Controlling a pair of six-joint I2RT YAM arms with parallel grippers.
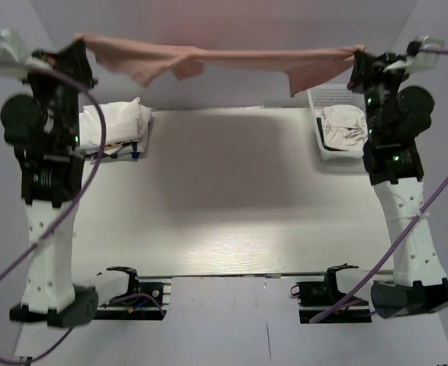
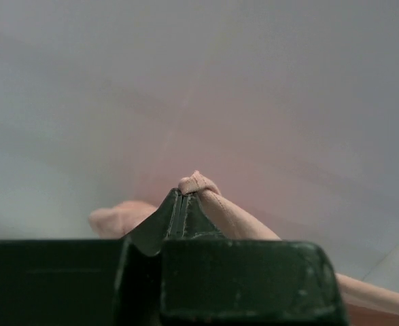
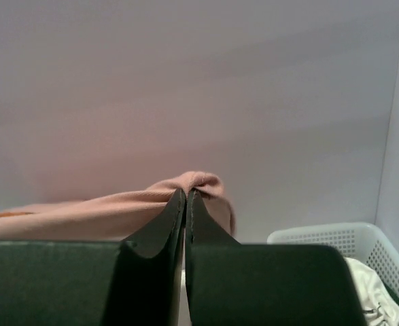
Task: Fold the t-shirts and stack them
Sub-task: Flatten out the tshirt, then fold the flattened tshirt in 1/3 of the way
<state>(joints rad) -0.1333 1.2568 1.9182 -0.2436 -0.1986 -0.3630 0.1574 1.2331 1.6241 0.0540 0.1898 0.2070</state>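
The left pincer, up in the upper left of the overhead view, is clenched on a bunched corner of the pink t-shirt. In its own wrist view the two dark fingertips of the left pincer meet with a knot of the pink cloth pinched between them and poking out above. The right pincer, in the upper right, is clamped just as tight on the opposite corner. Seen up close, the right pincer has its fingers pressed together on a small fold, and the shirt trails off to the left of that frame.

Between the two arms the pink t-shirt hangs stretched across the top of the overhead picture, lifted clear of the counter, with loose flaps drooping left of centre and near the right end. Its shadow falls on the far half of the counter.

At centre left a white pile of tees lies on the counter beside the left arm. At centre right stands a white mesh basket, with a crumpled white tee inside; the basket also shows at the lower right of the right wrist view.
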